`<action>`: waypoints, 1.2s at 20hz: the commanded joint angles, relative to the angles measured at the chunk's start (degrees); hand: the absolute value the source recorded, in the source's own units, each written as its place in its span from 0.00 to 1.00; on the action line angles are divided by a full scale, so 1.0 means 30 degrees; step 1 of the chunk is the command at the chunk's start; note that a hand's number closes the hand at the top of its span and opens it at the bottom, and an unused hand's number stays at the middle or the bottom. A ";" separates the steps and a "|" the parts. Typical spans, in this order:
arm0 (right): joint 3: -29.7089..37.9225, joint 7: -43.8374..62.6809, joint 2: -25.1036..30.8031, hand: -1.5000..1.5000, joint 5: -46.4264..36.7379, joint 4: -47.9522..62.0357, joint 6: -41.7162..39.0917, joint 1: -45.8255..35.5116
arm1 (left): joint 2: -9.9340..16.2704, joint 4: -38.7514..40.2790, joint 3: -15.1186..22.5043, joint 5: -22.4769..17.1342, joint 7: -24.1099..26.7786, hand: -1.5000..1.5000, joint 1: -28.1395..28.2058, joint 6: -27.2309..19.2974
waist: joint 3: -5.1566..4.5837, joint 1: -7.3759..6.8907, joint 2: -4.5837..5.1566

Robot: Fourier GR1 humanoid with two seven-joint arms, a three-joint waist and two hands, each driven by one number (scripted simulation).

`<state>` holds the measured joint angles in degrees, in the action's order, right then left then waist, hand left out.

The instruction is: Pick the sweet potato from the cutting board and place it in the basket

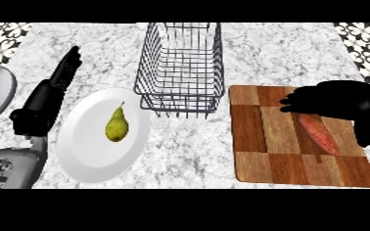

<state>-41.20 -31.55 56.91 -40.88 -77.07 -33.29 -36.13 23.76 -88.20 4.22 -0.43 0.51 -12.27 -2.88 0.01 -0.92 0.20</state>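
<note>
An orange-red sweet potato (318, 134) lies lengthwise on the right half of a wooden cutting board (264, 142). My right hand (334, 101) hovers over the potato's far end, coming in from the right edge, fingers spread toward the left and not curled round it; it hides the potato's tip. A dark wire basket (180, 68) stands at the centre back, left of the board, with nothing in it. My left hand (63, 71) rests at the left, fingers straight and pointing away, holding nothing.
A white plate (86, 147) with a yellow-green pear (117, 125) lies front left, beside the basket. Part of a second white dish (4, 88) shows at the left edge. Patterned tiles mark the counter's far corners.
</note>
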 commanded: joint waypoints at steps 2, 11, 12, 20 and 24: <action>0.0088 -0.2467 -0.0925 0.00 -0.1604 0.2461 0.0066 -0.0069 | -0.0332 -0.0763 -0.0066 0.0589 0.0584 0.50 0.1411 -0.0050 | -0.0002 0.0004 -0.0038; 0.0629 -0.3879 -0.2865 0.00 -0.3514 0.4819 0.2542 0.0740 | -0.0818 -0.0012 -0.0799 0.0967 0.0494 0.50 0.0666 0.0388 | -0.0003 0.0135 -0.0029; 0.0978 -0.3762 -0.3314 0.00 -0.3686 0.5639 0.2270 -0.0057 | -0.0499 0.2232 -0.1392 0.0656 0.1808 0.50 -0.0605 0.1218 | -0.0010 0.0190 0.0012; 0.2317 -0.4522 -0.3145 0.00 -0.4248 0.4996 0.3097 0.2470 | -0.0836 -0.0064 -0.1533 0.1027 -0.0038 0.50 0.0259 0.1472 | -0.0004 0.0269 -0.0076; 0.2145 -0.4734 -0.3929 0.00 -0.5393 0.6070 0.2788 0.2029 | -0.1318 -0.0584 -0.1413 0.1347 0.0043 0.50 0.0729 0.1413 | -0.0005 0.0181 -0.0063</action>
<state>-35.26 -42.82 46.39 -54.86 -60.76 -22.18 -30.43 20.84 -88.63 -0.25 3.00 0.40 -11.88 1.01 0.00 -0.27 0.02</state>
